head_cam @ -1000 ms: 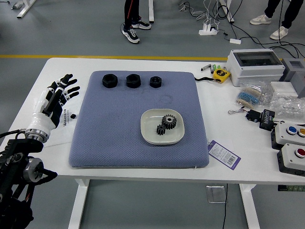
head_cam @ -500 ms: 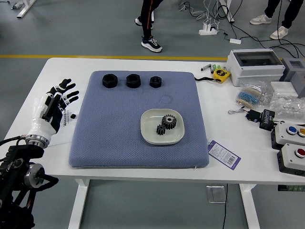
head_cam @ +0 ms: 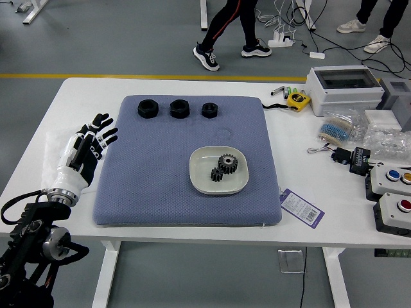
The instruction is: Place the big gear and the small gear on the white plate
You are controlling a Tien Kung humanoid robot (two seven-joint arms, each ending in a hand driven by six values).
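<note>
The robot's black-and-white left hand (head_cam: 90,149) reached in low from the left, over the white table (head_cam: 334,221) beside the left edge of the padded blue-grey mat (head_cam: 160,173); its fingers were spread and held nothing; a purple-and-white printed tag (head_cam: 302,208) lay slanted by the mat's near right corner, and farther right stood two grey-and-black push-button boxes, the nearer with a red button (head_cam: 404,206); on the right half of the mat sat the shallow white plate with rounded corners (head_cam: 201,184), and both gears were in it; the small black toothed gear (head_cam: 217,174) lay nearer and a little to the left, and the big dark gear (head_cam: 228,163), ringed with teeth around a central hole, lay just beyond it to the right; whether the two touched could not be told; to the right of the mat, a clear plastic bag (head_cam: 336,130) held small blue pieces; three thick, black, ring-like parts (head_cam: 180,109) stood in a row along the mat's far side, the rightmost the smallest; past them to the right were a yellow tape measure (head_cam: 298,100) and a white box with a dark window (head_cam: 343,90); beyond the table showed a person's legs in black trousers (head_cam: 232,22).
</note>
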